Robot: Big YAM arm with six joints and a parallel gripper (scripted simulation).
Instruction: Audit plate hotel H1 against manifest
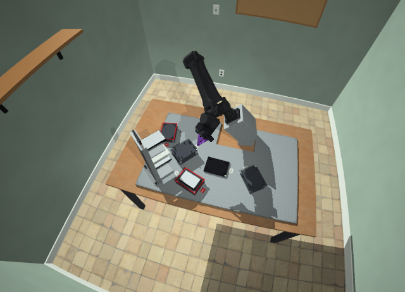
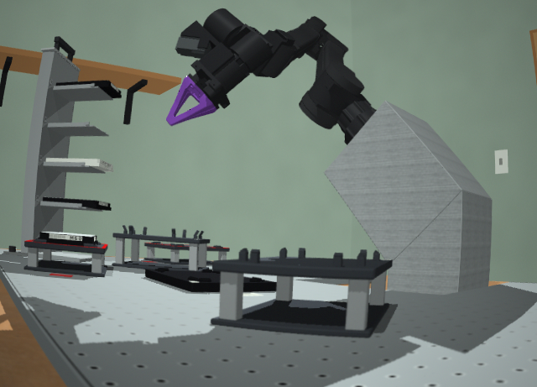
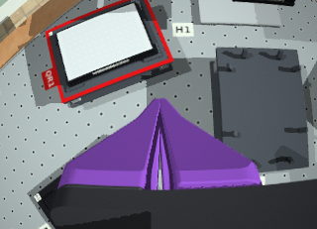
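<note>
While shut and empty, pincer [image 2: 169, 119] hangs above deck [image 2: 260, 357] — tilted.

My purple gripper [image 2: 169, 119] tips my black arm [image 1: 206, 86], mounted on a brushed grey pedestal [image 2: 412, 192]. Grey perforated deck [image 2: 260, 365] on a brown table [image 1: 130, 171]. Red-rimmed quarantine nest [image 3: 57, 88] bearing a white-topped, black-edged plate [image 3: 106, 45]. Grey plate hotel [image 2: 36, 157] with black and white plates. Dark grey nests; tan tiled floor [image 1: 137, 249]; green walls.

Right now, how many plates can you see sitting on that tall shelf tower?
3: a black plate on the top shelf, a white plate two shelves down, a black plate on the lowest. The second shelf from the top looks bare.
</note>
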